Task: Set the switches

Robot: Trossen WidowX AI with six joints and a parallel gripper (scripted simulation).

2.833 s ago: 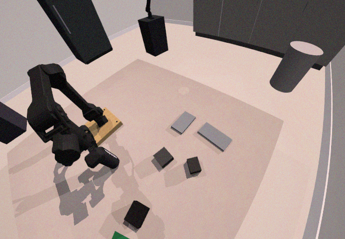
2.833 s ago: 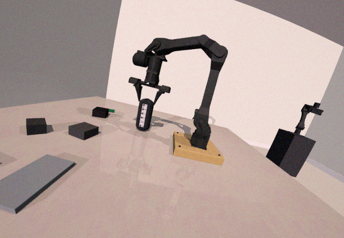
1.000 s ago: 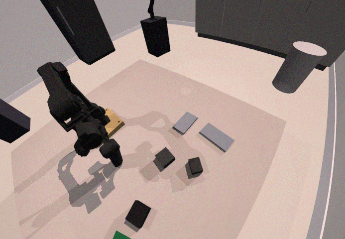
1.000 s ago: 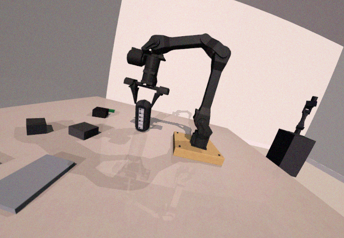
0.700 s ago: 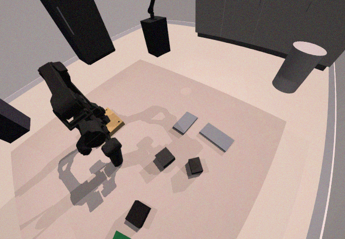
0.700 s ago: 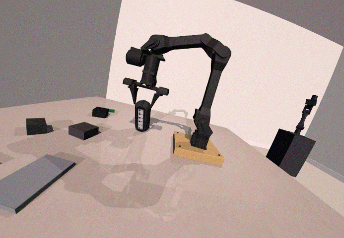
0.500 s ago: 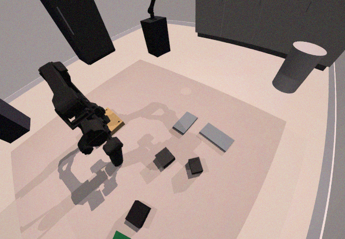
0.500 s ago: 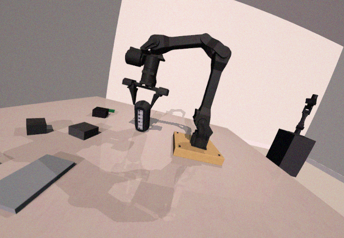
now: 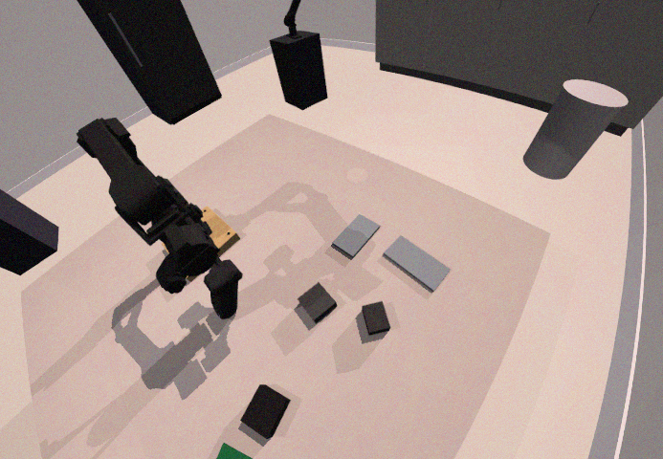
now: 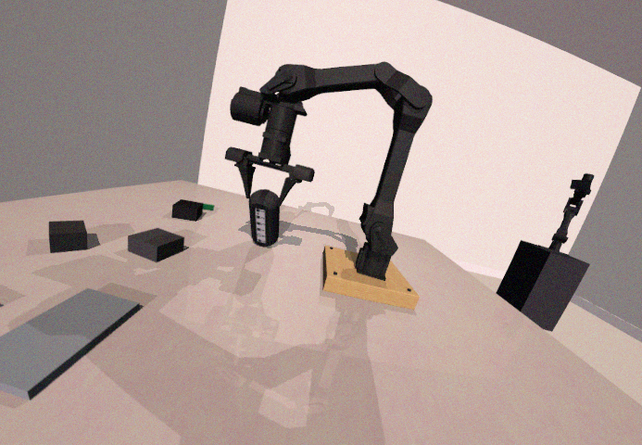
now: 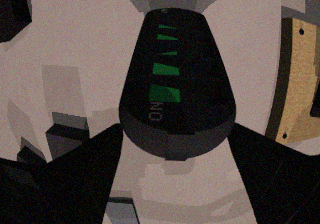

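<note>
Unit (image 9: 224, 304) (image 10: 273, 225) (image 11: 205, 84) was clamped below the gripper (image 9: 223, 282) (image 10: 264, 197) (image 11: 176, 130), label (image 10: 261, 225) exposed, presumably for reading. Base-down lowering was probably needed next.

Open bench between wooden base (image 9: 228, 242) (image 10: 369, 291) (image 11: 302, 79) and plates (image 9: 356, 235) (image 10: 51, 336)

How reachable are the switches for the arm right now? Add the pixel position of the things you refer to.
Probably not reachable: its only gripper (image 10: 263, 197) (image 11: 176, 130) holds the controller (image 10: 264, 217) (image 11: 177, 84) itself, so no finger looks free to press them.

The controller unit (image 11: 200, 91) sits between the gripper's (image 11: 178, 126) fingers. Green switch ends (image 11: 165, 69) and "ON" show on it.
</note>
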